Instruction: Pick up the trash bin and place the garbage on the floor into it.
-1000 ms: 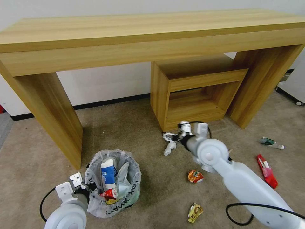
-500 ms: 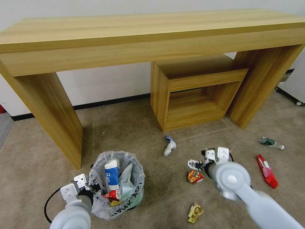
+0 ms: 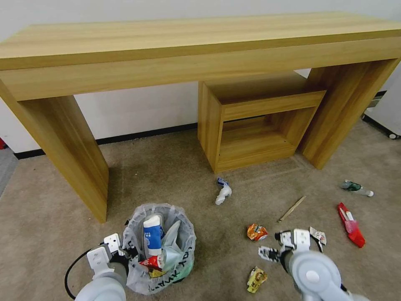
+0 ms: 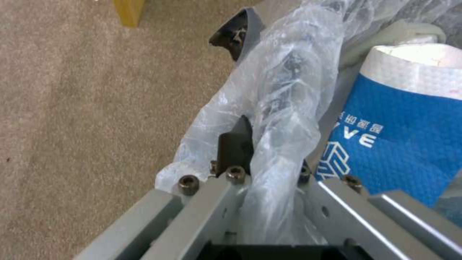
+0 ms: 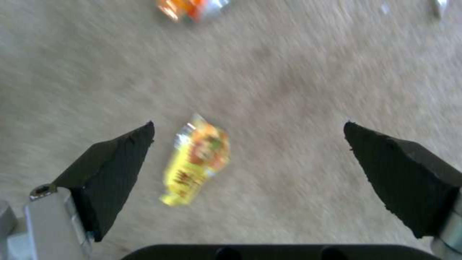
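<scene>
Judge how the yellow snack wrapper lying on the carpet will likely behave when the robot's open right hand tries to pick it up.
The yellow wrapper looks crumpled and flat, so it is probably light and floppy. It may slide on the carpet or buckle between the right hand fingers. It seems unlikely to roll.

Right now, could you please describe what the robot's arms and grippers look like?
Both arms have smooth white-grey shells with round disc-shaped joint caps. The left gripper and right gripper have light metal bodies with visible screw heads and black wedge-shaped fingertips. A black cable loops beside the left wrist.
</scene>
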Controlling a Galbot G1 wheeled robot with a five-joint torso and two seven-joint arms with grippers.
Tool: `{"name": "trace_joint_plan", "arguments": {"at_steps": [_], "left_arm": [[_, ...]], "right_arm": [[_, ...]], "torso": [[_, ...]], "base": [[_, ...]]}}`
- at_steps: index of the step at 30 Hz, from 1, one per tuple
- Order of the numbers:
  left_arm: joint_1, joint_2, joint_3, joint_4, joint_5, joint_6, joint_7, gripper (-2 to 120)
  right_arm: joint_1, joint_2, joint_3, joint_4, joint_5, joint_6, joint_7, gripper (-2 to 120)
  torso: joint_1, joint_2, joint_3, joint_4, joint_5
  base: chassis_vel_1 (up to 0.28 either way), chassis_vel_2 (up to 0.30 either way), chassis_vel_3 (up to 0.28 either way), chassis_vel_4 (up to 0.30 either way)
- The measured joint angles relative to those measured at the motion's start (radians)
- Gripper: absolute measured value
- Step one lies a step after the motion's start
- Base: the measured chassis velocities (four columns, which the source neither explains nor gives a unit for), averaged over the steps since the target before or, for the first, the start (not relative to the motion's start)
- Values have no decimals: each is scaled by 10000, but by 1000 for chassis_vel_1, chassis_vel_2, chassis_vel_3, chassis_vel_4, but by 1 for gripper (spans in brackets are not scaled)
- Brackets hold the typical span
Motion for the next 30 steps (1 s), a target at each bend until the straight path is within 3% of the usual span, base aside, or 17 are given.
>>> {"name": "trace_joint_plan", "arguments": {"at_steps": [6,12,30], "left_arm": [[-24,34,73,22,0,-18,2,1],[-107,84,225,85,-12,-76,0,1],[-61,278,243,96,-94,-143,-39,1]], "right_arm": [[-466,322,89,-760,-806,53,-706,100],[-247,681,213,-1799,-1485,-119,-2406,100],[378,1413,-642,-3418,-3274,393,-4459,100]], "torso": [[0,1,0,-1,0],[1,0,1,0,-1],[0,-2,1,0,0]], "base": [[0,0,0,0],[0,0,0,0],[0,0,0,0]]}}
